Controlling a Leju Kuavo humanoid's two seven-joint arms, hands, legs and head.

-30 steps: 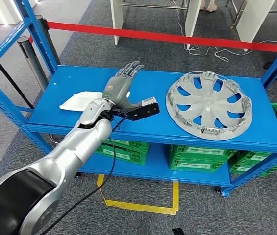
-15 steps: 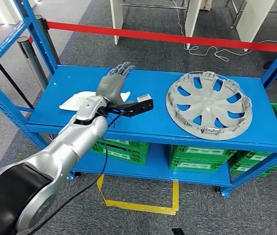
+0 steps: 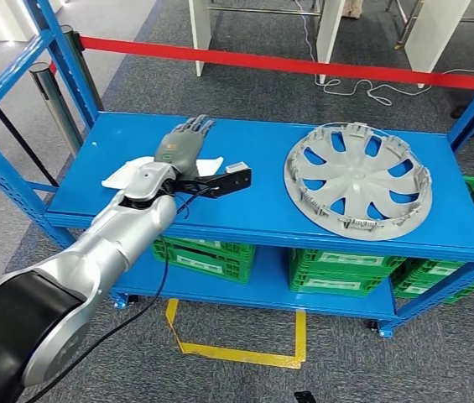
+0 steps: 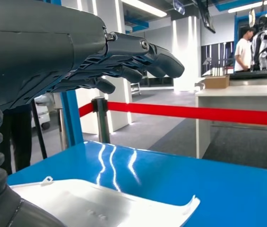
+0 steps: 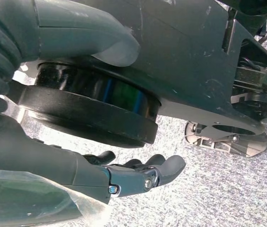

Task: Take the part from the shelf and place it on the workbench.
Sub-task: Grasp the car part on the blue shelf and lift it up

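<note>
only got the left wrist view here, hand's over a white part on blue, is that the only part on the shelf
Observer: No. The head view shows a grey wheel cover lying flat on the same shelf top, to the right of the white part.
Operator: is the left hand touching the white one
Observer: Not that I can tell; the left hand hovers above it with fingers straight and apart, holding nothing.
Operator: and the right hand
Observer: The right hand hangs low over grey carpet, fingers loosely apart, holding nothing.
Operator: anything under the shelf top
Observer: Green crates sit on the lower level.

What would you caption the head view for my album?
Left hand hovers open over a white part beside a hubcap.
</note>
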